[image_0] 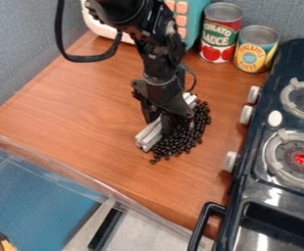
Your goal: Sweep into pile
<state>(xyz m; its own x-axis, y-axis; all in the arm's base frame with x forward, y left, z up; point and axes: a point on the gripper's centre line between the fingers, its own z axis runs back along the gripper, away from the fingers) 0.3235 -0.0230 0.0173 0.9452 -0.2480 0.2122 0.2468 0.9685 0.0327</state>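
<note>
My black gripper point(164, 121) hangs low over the wooden work surface point(76, 105), near the middle of the camera view. It is shut on a pale grey bar point(148, 136), which lies at a slant, its lower left end sticking out in front and its other end showing behind the gripper. Part of the bar is hidden by the gripper. Dark bean-like pieces point(186, 138) lie bunched in a curved heap along the bar's right side, and a few are loose at the heap's lower end.
A toy stove point(246, 184) with knobs and a black handle point(206, 223) stands along the right. Two cans, one red point(218, 37) and one yellow and blue point(254, 53), stand at the back beside a teal and white toy appliance point(195, 17). A clear edge strip point(83, 174) runs along the front.
</note>
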